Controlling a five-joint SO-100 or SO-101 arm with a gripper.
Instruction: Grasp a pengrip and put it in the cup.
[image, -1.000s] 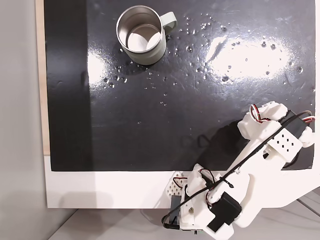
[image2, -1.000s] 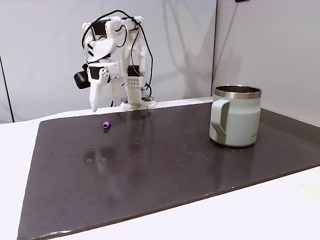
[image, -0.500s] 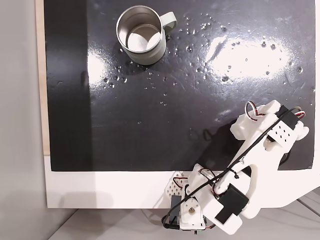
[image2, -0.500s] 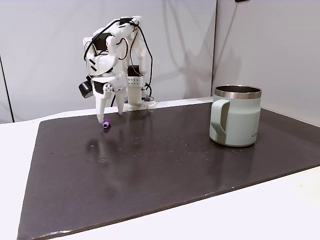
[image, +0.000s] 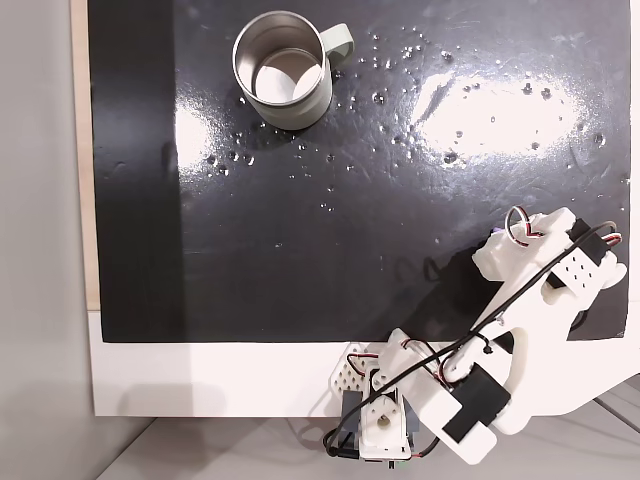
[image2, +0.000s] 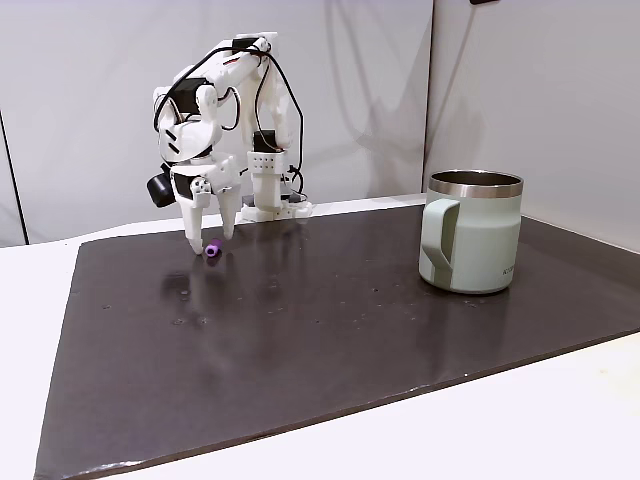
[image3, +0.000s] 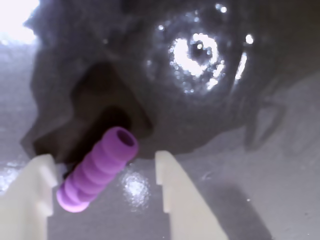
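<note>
A: Starting closest in, what is the wrist view showing?

B: The pengrip (image3: 97, 169) is lying on the dark mat (image3: 240, 100), tilted, with its open end pointing up and to the right. The two pale fingers (image3: 172, 195) are standing on either side of it. The gripper (image3: 102, 192) is spread — the left finger is sitting just beside the purple cylinder's lower end, while the right finger is standing clearly apart from it. Nothing is being pinched.

A: And how is the arm posing?

B: In a fixed view from the side, the arm (image2: 215, 110) is folding up from its base and arching forward, with the gripper (image2: 211, 240) pointing straight down, fingertips close to the mat (image2: 330, 330) and straddling the pengrip (image2: 213, 249). In a fixed view from above, the arm (image: 520, 310) is reaching from the white table edge (image: 200, 375) out toward the right part of the mat (image: 300, 230), and a sliver of purple — the pengrip (image: 498, 234) — is peeking out beside the white housing.

A: Farther off, where is the cup?

B: The cup (image2: 472, 232) is standing upright well apart from the gripper, on the mat's right side in the side view. From above, the cup (image: 283, 70) is sitting near the top edge, handle pointing right, steel inside showing.
</note>
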